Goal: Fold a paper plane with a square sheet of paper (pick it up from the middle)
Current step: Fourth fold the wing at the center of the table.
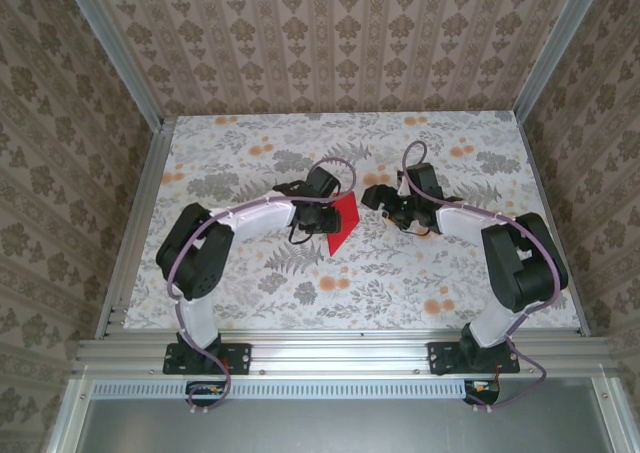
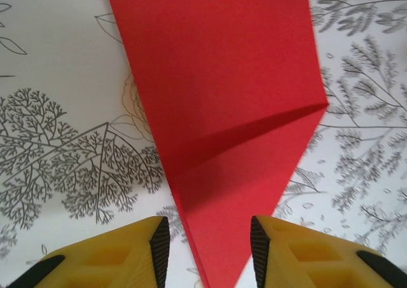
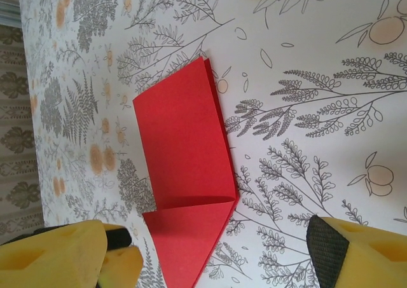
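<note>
The square sheet of paper is bright red and lies flat on the flowered table between my two grippers. It is folded in half into a long strip, with a corner flap turned in so one end forms a point. In the left wrist view the paper runs away from me, its pointed end lying between the pads of my left gripper, which is open and touches nothing. In the right wrist view the paper lies below my right gripper, which is wide open and holds nothing.
The flowered table top stretches out on all sides of the paper. Patterned walls and aluminium rails close in the left, right and back. The two arms reach in toward the middle.
</note>
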